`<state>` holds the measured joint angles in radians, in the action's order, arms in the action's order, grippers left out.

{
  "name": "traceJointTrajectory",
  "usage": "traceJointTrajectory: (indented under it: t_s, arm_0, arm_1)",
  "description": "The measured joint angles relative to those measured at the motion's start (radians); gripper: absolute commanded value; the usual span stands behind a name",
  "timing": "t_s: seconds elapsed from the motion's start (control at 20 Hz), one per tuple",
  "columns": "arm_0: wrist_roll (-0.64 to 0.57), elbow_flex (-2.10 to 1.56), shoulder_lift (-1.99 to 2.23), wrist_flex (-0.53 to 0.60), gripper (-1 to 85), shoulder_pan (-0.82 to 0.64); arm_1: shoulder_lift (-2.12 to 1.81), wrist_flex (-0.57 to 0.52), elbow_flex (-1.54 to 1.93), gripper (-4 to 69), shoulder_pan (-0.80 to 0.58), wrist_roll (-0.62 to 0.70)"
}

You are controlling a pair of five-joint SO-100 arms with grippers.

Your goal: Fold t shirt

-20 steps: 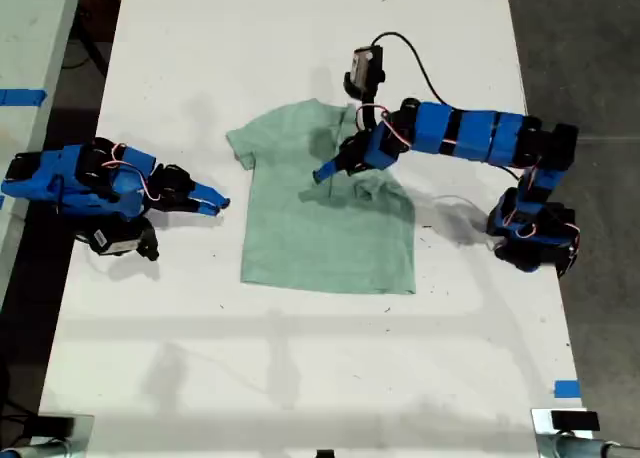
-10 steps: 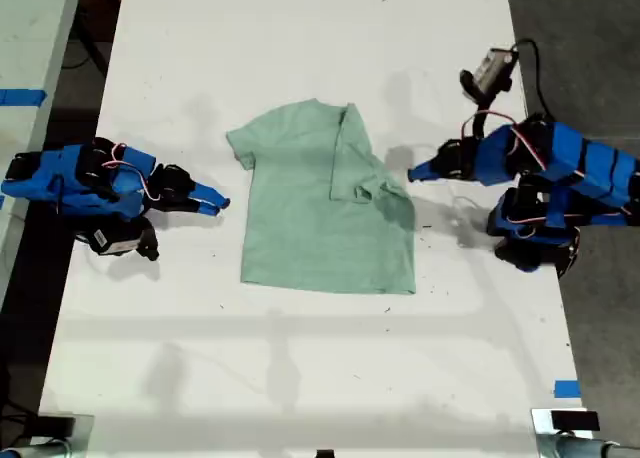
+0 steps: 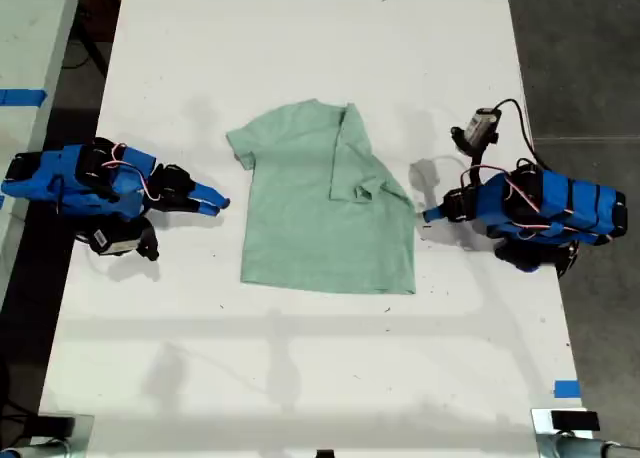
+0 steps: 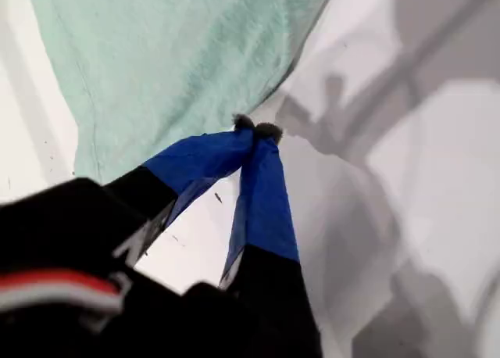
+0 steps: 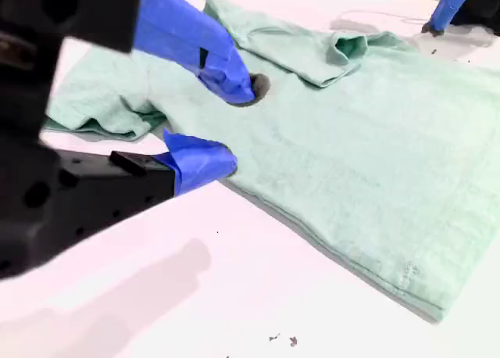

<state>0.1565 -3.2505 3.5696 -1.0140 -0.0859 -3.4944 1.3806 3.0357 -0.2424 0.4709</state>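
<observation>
My first gripper, blue-jawed on its blue arm, has pulled back over the last second from above the shirt's collar area to the right of the exterior view. It now sits low on the white tabletop, just beside the shirt's right edge, its jaws pressed together and holding nothing. The small pale mint-green cloth t shirt lies flat at the centre of the exterior view, with the sleeve on that view's right folded inward across the chest. That suggests one sleeve fold is finished and released; the other sleeve, at the exterior view's left, is not yet folded.

The first wrist view shows those jaws meeting tip to tip, right at the cloth edge, which the exterior view is too distant to confirm. The second wrist view shows my second gripper with its jaws apart at the shirt's unfolded sleeve side, gripping nothing.
</observation>
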Motion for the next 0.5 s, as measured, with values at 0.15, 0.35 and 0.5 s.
traceJointTrajectory:
  t_s: [0.15,0.35,0.5]
  arm_0:
    - [0.0,0.0,0.0,0.0,11.4,0.0]
    - [0.0,0.0,0.0,0.0,11.4,0.0]
    - [0.0,0.0,0.0,0.0,11.3,0.0]
  arm_1:
    - [0.0,0.0,0.002,-1.3,0.021,0.002]
    - [0.0,0.0,0.002,-1.3,0.021,0.0]
    - [0.0,0.0,0.002,-1.3,0.021,0.0]
